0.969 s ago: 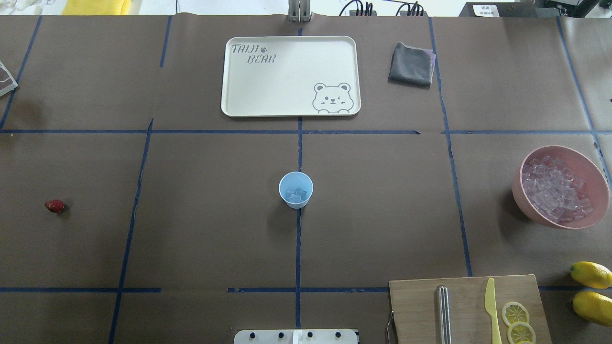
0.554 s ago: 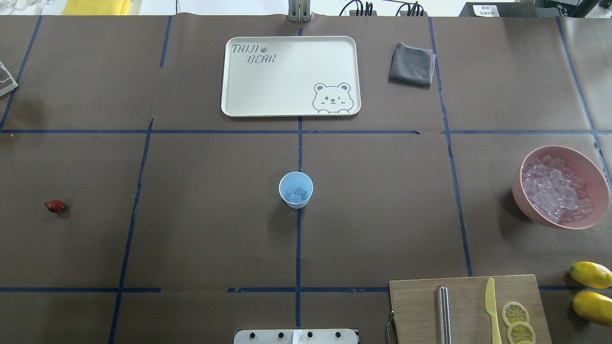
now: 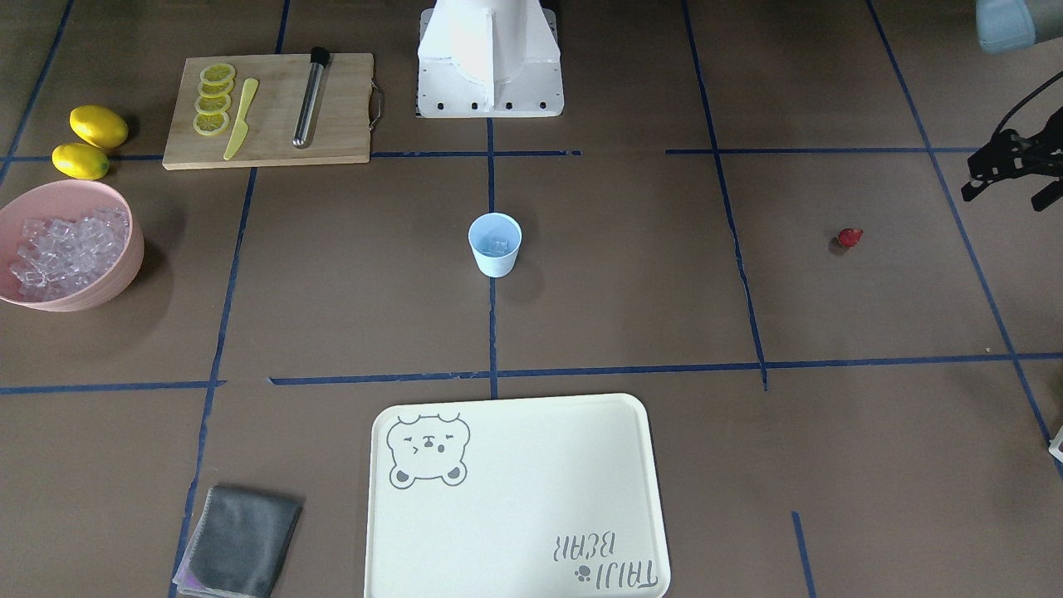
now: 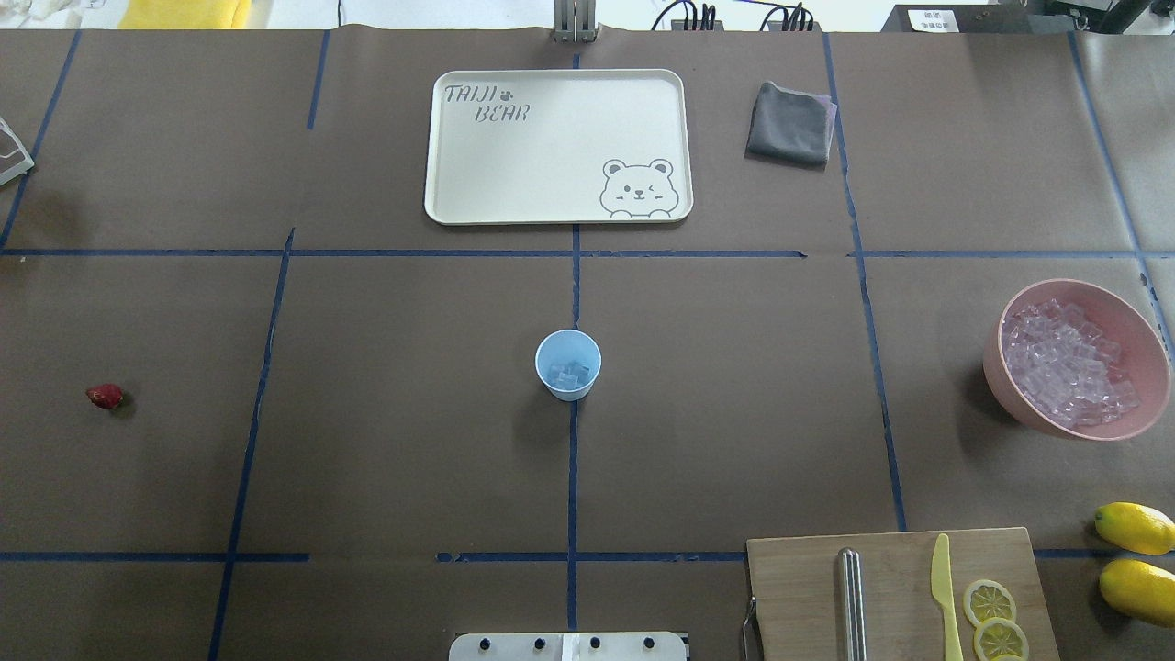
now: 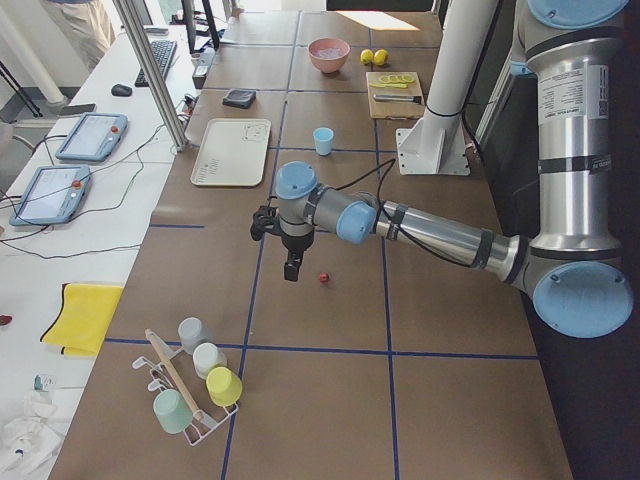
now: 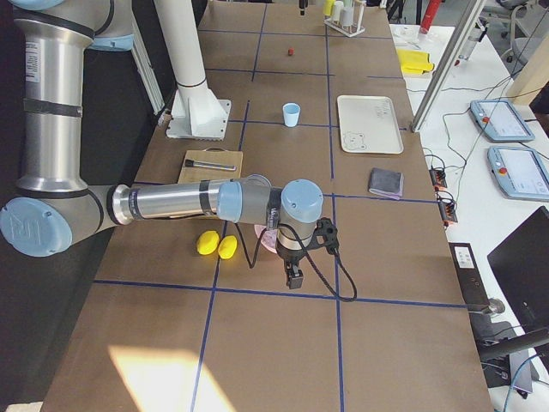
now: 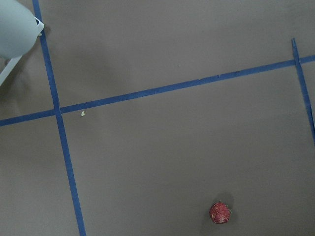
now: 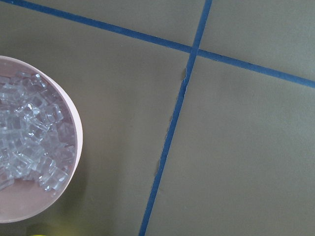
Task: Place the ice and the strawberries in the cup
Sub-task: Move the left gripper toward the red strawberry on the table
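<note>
The light blue cup stands upright at the table's middle with a few ice cubes in it; it also shows in the front view. More ice fills the pink bowl at the right. The strawberry lies on the table far left and shows in the left wrist view. My left gripper hangs above and beside the berry, apart from it; it is open and empty. My right gripper hangs near the bowl, seen only from the side.
A cream tray and a grey cloth lie at the far side. A cutting board holds lemon slices, a yellow knife and a metal tool. Two lemons lie beside it. A rack of cups stands at the left end.
</note>
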`<state>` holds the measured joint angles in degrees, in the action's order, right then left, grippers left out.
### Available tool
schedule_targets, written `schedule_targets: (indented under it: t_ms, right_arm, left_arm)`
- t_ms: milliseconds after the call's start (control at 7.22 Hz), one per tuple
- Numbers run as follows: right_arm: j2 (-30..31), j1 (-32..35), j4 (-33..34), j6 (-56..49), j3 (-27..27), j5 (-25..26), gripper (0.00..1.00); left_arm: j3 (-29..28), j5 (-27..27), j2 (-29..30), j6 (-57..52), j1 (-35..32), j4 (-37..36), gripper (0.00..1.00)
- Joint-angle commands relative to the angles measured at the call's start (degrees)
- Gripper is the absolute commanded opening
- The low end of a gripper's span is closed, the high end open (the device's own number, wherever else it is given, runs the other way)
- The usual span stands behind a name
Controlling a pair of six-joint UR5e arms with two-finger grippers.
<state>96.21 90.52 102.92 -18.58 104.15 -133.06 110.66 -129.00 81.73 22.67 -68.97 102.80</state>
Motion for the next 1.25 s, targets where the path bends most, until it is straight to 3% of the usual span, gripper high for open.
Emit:
schedule_targets:
  t_ms: [0, 138, 554, 1108]
  right_arm:
    - [0.0, 0.0, 0.0, 0.0, 0.0, 0.0, 1.0]
    - [0.0, 0.0, 0.0, 0.0, 0.0, 0.0, 1.0]
    - [0.1, 0.0, 0.0, 0.0, 0.1, 0.0, 1.0]
    - [0.2, 0.0, 0.0, 0.1, 0.4, 0.0, 1.0]
  left_arm:
    - [-0.4, 6.7, -3.2, 11.7, 9.3, 10.6, 1.0]
    - [-1.1, 9.7, -4.3, 15.0, 13.0, 13.5, 1.0]
    - [-8.5, 10.4, -3.6, 24.0, 18.8, 26.2, 1.0]
    - [-13.3, 12.3, -0.9, 25.4, 21.4, 29.3, 1.0]
